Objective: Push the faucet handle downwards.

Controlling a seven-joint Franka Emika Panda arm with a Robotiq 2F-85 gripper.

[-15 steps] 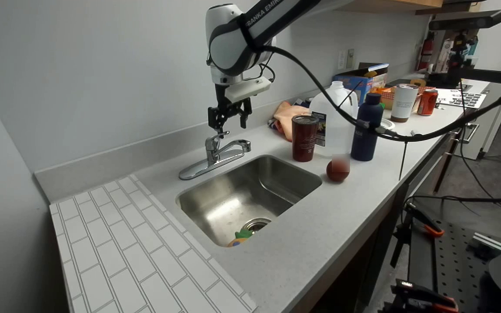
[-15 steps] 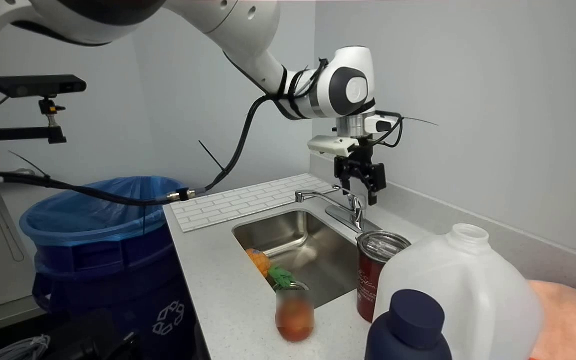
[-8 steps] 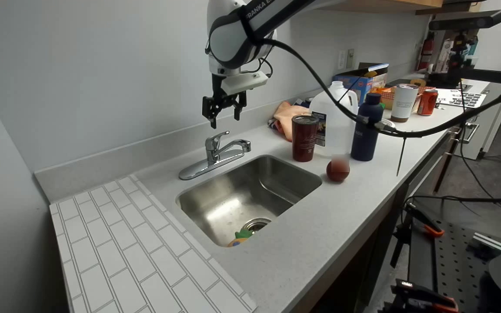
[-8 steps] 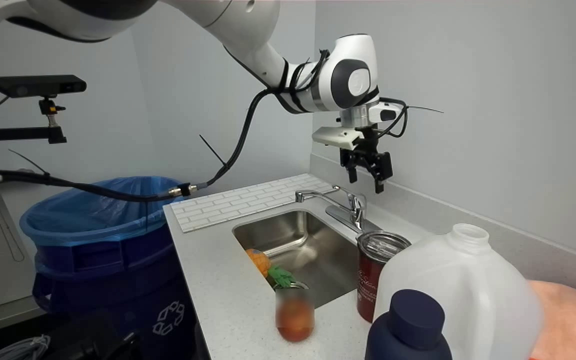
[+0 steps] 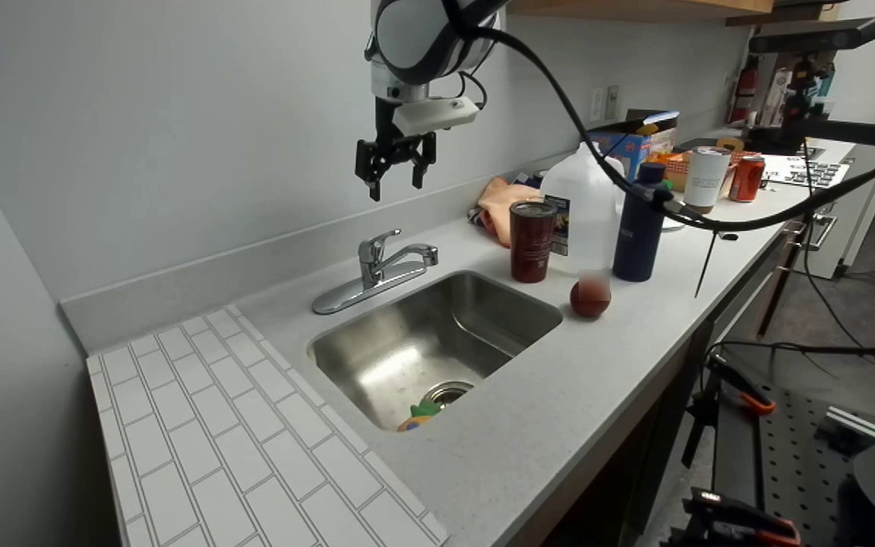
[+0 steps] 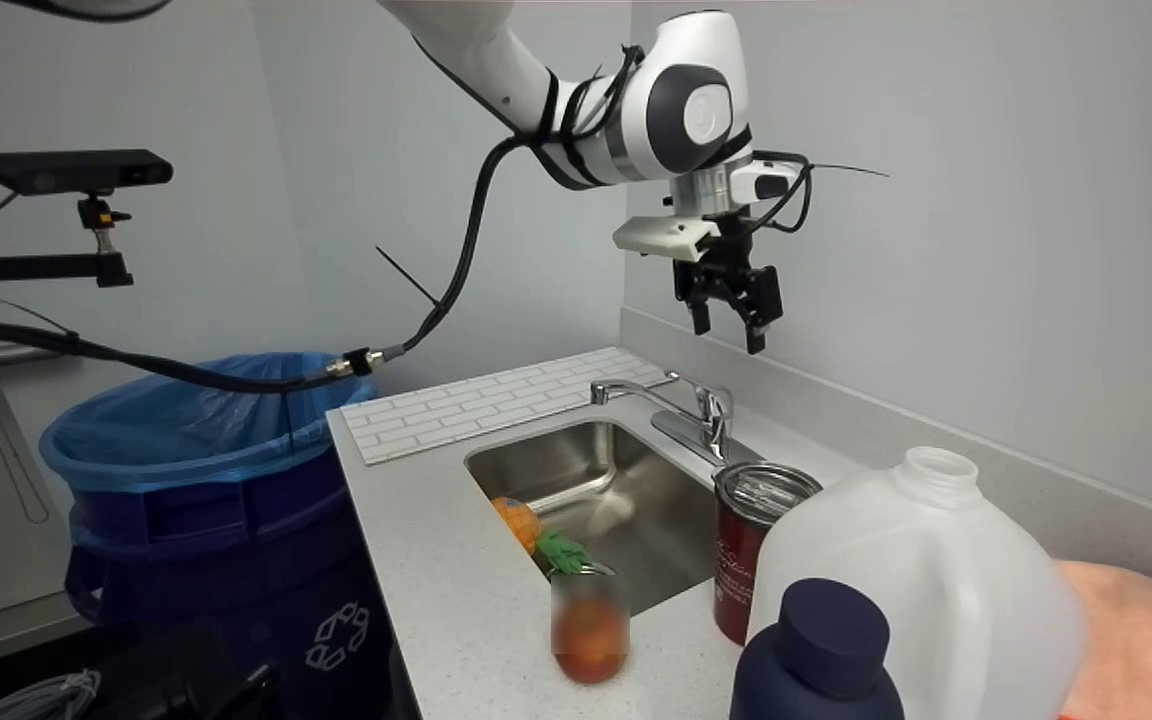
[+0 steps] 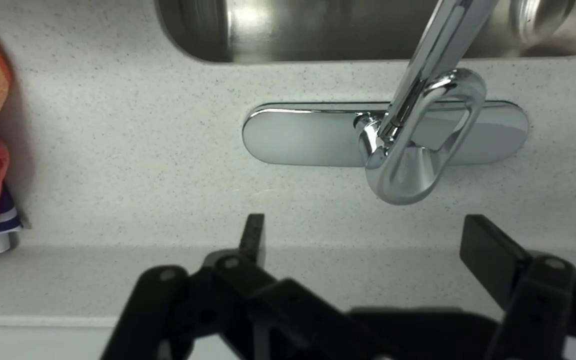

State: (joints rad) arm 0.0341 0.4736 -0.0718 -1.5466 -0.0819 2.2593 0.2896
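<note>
a dark red tumbler (image 5: 532,247) stands upright on the worktop (image 5: 498,425) near the sink (image 5: 384,349), a translucent jug (image 5: 585,228) just beside it. a dark blue bottle (image 5: 639,243) stands by the jug. a round reddish object (image 5: 589,300), partly blurred, sits just outside the sink; inside lies a green-and-orange object (image 6: 526,528). a blue bin (image 6: 226,570) stands beside the worktop.

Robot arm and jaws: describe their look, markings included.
The arm is white and rounded, with black bands, a dark grey panel around a white disc and a thick black cable. Below its silvery collar sit an off-white box and black, angular, jointed jaws. No lettering is readable.
</note>
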